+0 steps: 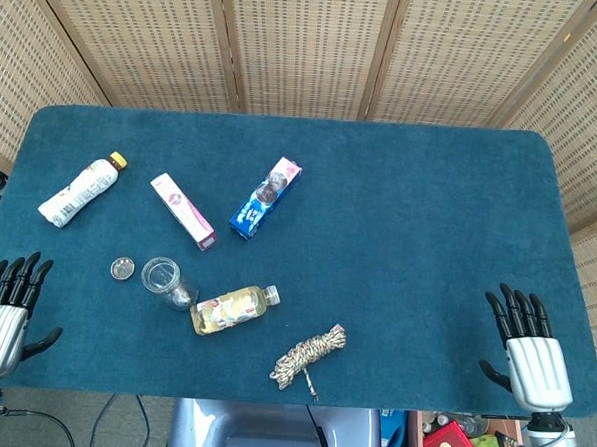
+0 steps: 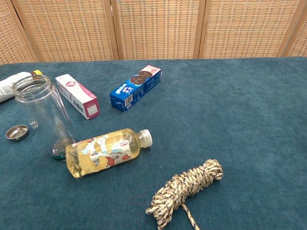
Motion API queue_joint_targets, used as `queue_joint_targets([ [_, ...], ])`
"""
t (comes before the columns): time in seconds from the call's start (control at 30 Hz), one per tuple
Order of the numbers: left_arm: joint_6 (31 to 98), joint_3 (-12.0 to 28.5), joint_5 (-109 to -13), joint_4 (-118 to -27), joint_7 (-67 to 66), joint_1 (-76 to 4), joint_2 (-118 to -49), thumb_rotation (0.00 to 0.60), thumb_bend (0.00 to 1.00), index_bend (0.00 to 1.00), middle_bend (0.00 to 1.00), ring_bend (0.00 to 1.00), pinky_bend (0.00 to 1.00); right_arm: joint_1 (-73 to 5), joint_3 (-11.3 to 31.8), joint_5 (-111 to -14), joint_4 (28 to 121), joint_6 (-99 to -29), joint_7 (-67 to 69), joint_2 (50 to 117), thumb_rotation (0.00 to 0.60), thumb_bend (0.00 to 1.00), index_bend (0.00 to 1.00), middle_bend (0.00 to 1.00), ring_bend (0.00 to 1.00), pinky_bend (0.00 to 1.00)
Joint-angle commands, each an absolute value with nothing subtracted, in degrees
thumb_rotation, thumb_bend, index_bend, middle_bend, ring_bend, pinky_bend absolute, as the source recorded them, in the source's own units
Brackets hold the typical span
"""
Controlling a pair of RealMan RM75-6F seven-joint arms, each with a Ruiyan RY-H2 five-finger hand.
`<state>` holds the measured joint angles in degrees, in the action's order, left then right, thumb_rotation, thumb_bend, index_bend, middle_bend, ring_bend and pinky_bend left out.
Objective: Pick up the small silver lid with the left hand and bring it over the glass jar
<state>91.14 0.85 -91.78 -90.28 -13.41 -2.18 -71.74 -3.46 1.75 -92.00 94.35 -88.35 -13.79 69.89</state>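
Observation:
The small silver lid [image 1: 123, 268] [image 2: 17, 132] lies flat on the blue cloth, just left of the glass jar [image 1: 162, 276] [image 2: 42, 112]. That jar stands upright with its mouth uncovered. My left hand [image 1: 3, 313] hovers at the table's near left edge, fingers spread, holding nothing, well short of the lid. At the near right edge my right hand [image 1: 530, 345] is likewise spread and empty. Neither hand shows in the chest view.
A yellow drink bottle [image 1: 233, 309] lies against the jar's right side. A coiled rope [image 1: 308, 354] sits near the front. Behind are a pink box [image 1: 182, 210], a blue cookie box [image 1: 266, 197] and a white bottle [image 1: 78, 189].

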Motion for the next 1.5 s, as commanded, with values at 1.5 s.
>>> queue_joint_targets([
  [1.5,57.1,5.8,-76.4,-77.9,-11.5,-23.5,-70.8,0.6,0.33,0.37,0.0,0.0,0.0,-4.2,2.4,-89.0,93.4,-85.7,-14.0,70.4,0.6,0.0,0.03,0.0,0.0,0.0],
])
